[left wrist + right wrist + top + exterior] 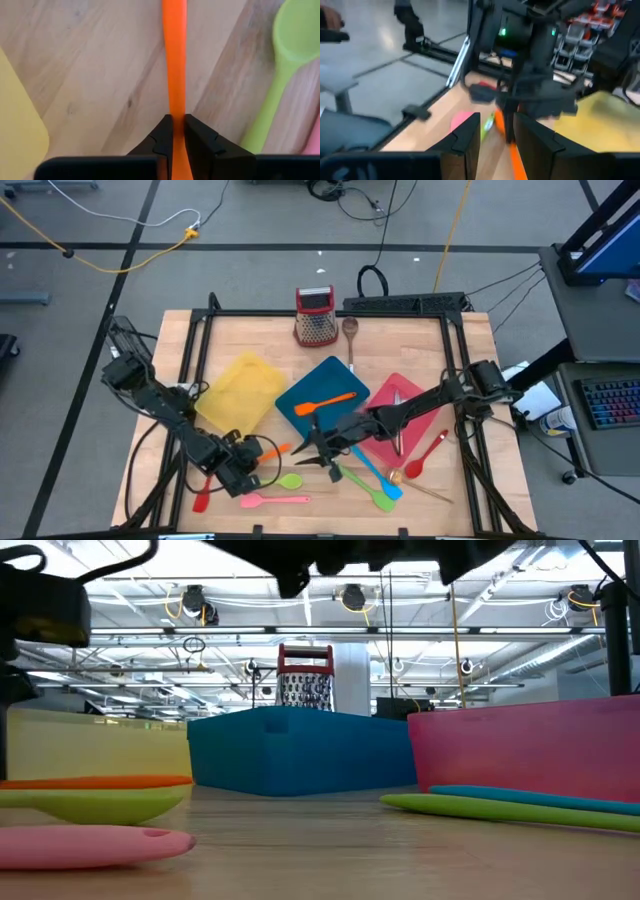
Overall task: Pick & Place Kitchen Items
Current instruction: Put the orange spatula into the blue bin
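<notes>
My left gripper (pixel 252 460) is low at the table's near left and shut on an orange utensil (pixel 276 449). It also shows in the left wrist view (pixel 175 119). My right gripper (pixel 318 448) (pixel 496 137) is open and holds nothing. It hovers by the near edge of the blue tray (pixel 325 405) and points toward the left gripper. A green spoon (pixel 289 480) (pixel 290 45) and a pink spatula (pixel 275 500) lie flat on the table beside the orange utensil. Another orange spatula (pixel 328 401) lies in the blue tray. My left gripper pinches the orange utensil's slim handle (pixel 175 102) between its two fingers. The fingers point along the handle, which runs straight out ahead of them. The utensil lies level and low over the wood. I cannot tell whether it rests on the table.
A yellow tray (pixel 240 390) and a red tray (pixel 400 420) flank the blue one. A grater (pixel 315 315) and a wooden spoon (pixel 350 330) stand at the far edge. Red (pixel 425 455), blue (pixel 378 472) and green (pixel 365 488) utensils lie at the near right, and a red one (pixel 200 500) at the near left.
</notes>
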`<state>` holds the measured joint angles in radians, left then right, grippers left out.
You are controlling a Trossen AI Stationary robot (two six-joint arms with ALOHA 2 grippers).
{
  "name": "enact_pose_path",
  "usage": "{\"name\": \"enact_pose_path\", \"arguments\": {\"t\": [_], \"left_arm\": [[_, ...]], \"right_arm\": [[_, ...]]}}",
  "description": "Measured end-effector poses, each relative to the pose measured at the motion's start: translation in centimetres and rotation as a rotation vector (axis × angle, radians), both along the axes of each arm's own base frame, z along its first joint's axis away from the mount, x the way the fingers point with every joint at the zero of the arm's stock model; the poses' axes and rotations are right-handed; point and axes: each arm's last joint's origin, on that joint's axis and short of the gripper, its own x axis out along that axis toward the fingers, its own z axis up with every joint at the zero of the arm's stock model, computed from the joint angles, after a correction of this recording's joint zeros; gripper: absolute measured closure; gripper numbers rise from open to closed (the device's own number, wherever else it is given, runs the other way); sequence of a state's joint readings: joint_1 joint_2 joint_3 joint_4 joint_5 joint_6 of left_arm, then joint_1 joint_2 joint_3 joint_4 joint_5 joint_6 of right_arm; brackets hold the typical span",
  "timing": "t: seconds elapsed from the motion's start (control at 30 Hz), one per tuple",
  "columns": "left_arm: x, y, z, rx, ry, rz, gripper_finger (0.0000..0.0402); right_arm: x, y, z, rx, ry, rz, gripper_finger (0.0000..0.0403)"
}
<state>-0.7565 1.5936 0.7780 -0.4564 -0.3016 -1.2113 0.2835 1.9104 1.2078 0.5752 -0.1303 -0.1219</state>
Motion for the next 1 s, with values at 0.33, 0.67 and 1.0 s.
{"name": "enact_pose_path", "arguments": {"t": [0.33, 0.67, 1.0], "left_arm": [[0.3, 0.3, 0.0, 0.005, 0.004, -0.014, 0.0358], [0.8, -0.2, 0.3, -0.048, -0.055, -0.021, 0.0358], [1.4, -0.6, 0.6, -0.053, -0.134, -0.061, 0.0358]], "right_arm": [[1.2, -0.3, -3.0, -0.075, 0.085, 0.027, 0.0238], [1.5, -1.4, -4.3, -0.156, 0.222, -0.031, 0.0225], [0.7, -0.8, -5.3, -0.247, 0.331, -0.009, 0.0225]]}}
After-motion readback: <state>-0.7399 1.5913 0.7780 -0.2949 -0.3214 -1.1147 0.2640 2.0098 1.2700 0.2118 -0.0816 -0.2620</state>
